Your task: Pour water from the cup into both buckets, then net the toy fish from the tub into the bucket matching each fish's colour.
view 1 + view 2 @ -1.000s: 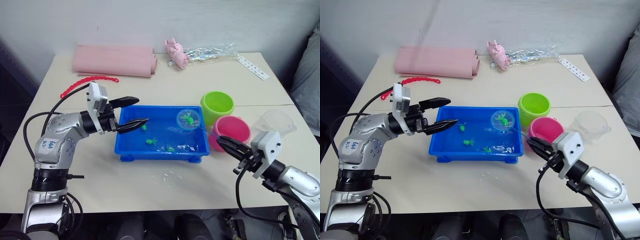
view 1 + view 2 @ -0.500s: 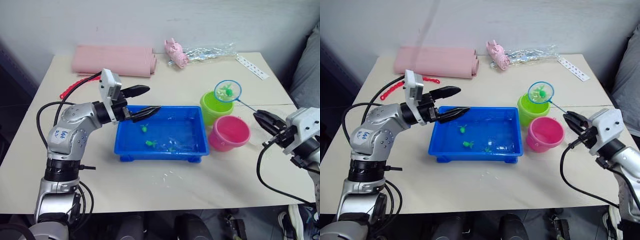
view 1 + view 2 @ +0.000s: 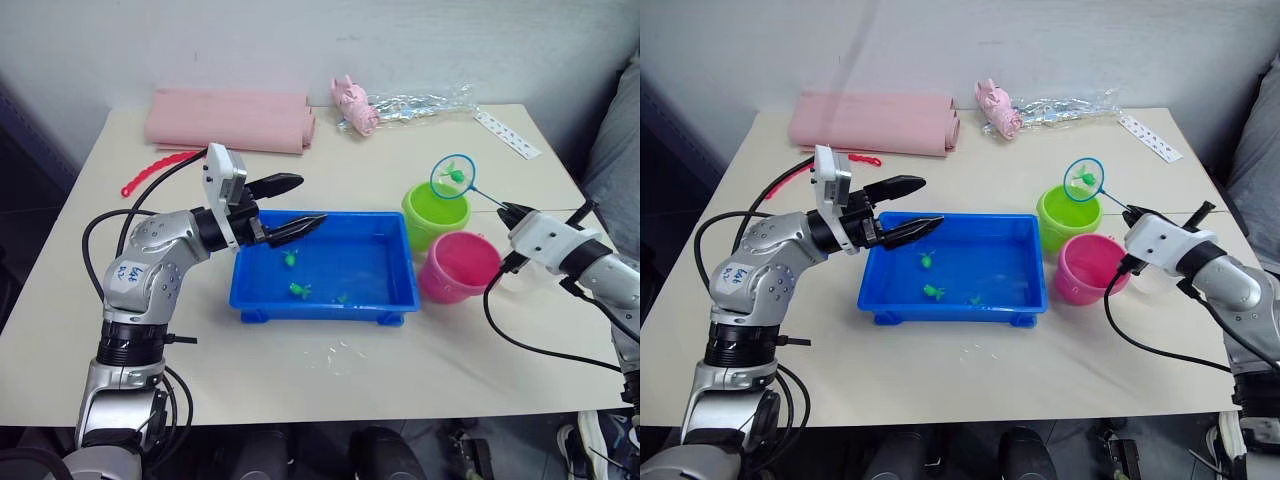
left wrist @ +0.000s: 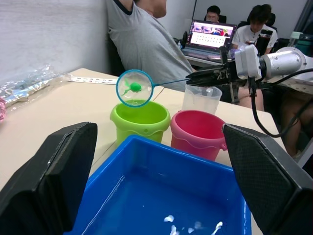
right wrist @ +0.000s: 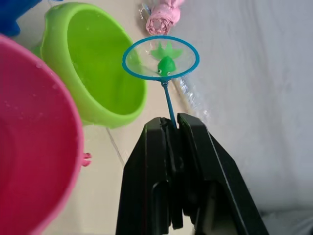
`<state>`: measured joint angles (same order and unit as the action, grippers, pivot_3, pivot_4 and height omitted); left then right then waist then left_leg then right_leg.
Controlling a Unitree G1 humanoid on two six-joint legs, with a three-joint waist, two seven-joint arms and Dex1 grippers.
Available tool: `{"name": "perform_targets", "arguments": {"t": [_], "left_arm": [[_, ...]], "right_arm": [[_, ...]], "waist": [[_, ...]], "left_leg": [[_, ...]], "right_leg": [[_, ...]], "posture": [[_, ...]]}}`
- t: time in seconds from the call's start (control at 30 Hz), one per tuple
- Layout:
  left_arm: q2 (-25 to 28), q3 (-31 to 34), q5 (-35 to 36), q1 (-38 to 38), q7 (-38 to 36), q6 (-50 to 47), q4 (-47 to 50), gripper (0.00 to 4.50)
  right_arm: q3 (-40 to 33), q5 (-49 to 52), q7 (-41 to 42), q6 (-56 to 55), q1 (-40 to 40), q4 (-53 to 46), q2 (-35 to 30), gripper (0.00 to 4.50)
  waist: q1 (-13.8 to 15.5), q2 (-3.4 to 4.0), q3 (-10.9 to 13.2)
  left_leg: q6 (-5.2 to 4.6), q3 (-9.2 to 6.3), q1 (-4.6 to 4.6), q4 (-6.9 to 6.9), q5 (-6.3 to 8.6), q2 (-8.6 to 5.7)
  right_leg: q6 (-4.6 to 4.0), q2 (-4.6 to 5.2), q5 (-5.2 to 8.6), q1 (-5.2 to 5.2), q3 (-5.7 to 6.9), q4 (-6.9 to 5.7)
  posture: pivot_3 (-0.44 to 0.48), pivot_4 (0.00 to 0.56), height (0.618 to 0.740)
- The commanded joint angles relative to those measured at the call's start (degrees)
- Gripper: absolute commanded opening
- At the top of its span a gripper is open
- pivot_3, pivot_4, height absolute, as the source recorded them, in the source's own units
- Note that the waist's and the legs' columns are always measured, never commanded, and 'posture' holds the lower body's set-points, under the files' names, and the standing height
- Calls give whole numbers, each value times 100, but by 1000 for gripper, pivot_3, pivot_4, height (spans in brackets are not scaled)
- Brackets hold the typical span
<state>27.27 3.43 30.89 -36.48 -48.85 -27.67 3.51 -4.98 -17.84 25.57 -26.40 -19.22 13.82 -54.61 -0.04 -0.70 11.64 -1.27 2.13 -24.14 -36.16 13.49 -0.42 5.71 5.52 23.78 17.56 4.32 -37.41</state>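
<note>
The blue tub (image 3: 322, 303) sits mid-table, with three green toy fish (image 3: 298, 290) in its water. To its right stand the lime green bucket (image 3: 435, 215) and the pink bucket (image 3: 458, 268). My right gripper (image 3: 505, 212) is shut on the thin handle of the net (image 5: 160, 58). It holds the hoop just above the green bucket's far rim with a green fish (image 5: 165, 63) inside. My left gripper (image 3: 311, 199) hovers open over the tub's left end and holds nothing. The clear cup (image 4: 201, 98) stands to the right of the pink bucket.
A rolled pink cloth (image 3: 228, 121), a red beaded strip (image 3: 150, 170), a pink toy with a clear bag (image 3: 352, 105) and a white strip (image 3: 505, 135) lie along the table's far side. Water drops (image 3: 340, 352) dot the table near the tub. People (image 4: 146, 39) sit beyond the right edge.
My right gripper lifted the net with a green fish out of the tub and carried it over the green bucket. My left gripper rose and shifted slightly right along the tub's left end.
</note>
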Motion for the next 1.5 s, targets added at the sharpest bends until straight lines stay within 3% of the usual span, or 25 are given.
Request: {"name": "perform_targets", "arguments": {"t": [0.03, 0.3, 0.43, 0.5, 0.63, 0.73, 0.8, 0.9, 1.03, 1.27, 1.5], "left_arm": [[21, 82, 10, 52, -37, 146, 114, 4462], [-10, 45, 18, 144, -44, 226, 150, 4462], [-6, 43, 14, 192, -69, 280, 149, 4462], [34, 71, 24, 241, -114, 317, 157, 4462], [432, 221, -35, 457, -557, 583, 120, 4462], [920, 253, -157, 785, -1208, 998, -151, 4462], [1142, 349, -147, 978, -1521, 1219, -425, 4462], [1463, 399, -174, 1267, -1950, 1377, -618, 4462], [1583, 509, -33, 1417, -1982, 1149, -535, 4462], [1570, 551, -50, 1670, -1785, 1041, -84, 4462], [1603, 536, -215, 1899, -1723, 1191, 124, 4462]], "right_arm": [[7, -634, -509, -573, 21, 1, -301, 0], [-42, -1336, -1083, -667, 247, -100, -572, 0], [-139, -1133, -1047, -668, 334, -243, -556, 0], [-306, -515, -905, -673, 315, -441, -411, 0], [-415, 1289, 104, -96, -58, -1117, -300, 0], [-171, 2858, 1496, 1291, -228, -1833, -396, 0], [101, 3204, 2291, 1727, -213, -2171, -598, 0], [453, 3579, 2763, 2587, -540, -2569, -493, 0], [1068, 3310, 3172, 3279, -800, -2645, -368, 0], [1937, 1840, 3589, 2020, -1451, -1583, -85, 0], [2187, 1779, 4290, 1589, -1650, -912, 225, 0]], "waist": [[2, 0, 0], [2, 0, 0], [2, 0, 0], [-1, 0, 0], [-44, 6, 3], [-59, 8, 4], [-11, 8, 4], [13, 7, 5], [25, 6, 5], [-34, 7, 5], [-60, 7, 5]], "left_leg": [[0, 0, 0, -1, 0, 0], [0, 0, 0, -2, 0, 0], [1, 1, 0, -1, 0, 0], [1, 0, 0, -1, 0, 0], [1, 2, 2, 0, -1, 6], [2, 3, 5, 2, -1, 9], [1, -2, 7, 3, -1, 11], [-4, -3, 1, -3, 3, 10], [-8, -4, -2, -17, 5, 4], [-7, 0, -1, -12, 5, 4], [-5, -1, 1, -3, 3, 6]], "right_leg": [[0, 0, 0, 0, 0, 0], [0, -1, 0, -1, 0, -1], [0, -1, 0, -1, -1, -2], [0, -1, 0, -1, 0, -2], [0, -6, 0, -1, 0, -2], [0, -9, 0, 0, -2, -3], [-1, -9, 0, -7, 1, -2], [-1, -2, 0, -6, 2, 2], [-1, 11, 0, -7, 2, 2], [0, 9, 0, 2, 0, 0], [0, 5, 0, 2, 3, -2]], "posture": [[0, 150, 740], [0, 150, 740], [0, 150, 740], [0, 150, 740], [0, 150, 740], [0, 150, 740], [0, 150, 740], [0, 150, 740], [0, 150, 740], [0, 150, 740], [0, 150, 740]]}}
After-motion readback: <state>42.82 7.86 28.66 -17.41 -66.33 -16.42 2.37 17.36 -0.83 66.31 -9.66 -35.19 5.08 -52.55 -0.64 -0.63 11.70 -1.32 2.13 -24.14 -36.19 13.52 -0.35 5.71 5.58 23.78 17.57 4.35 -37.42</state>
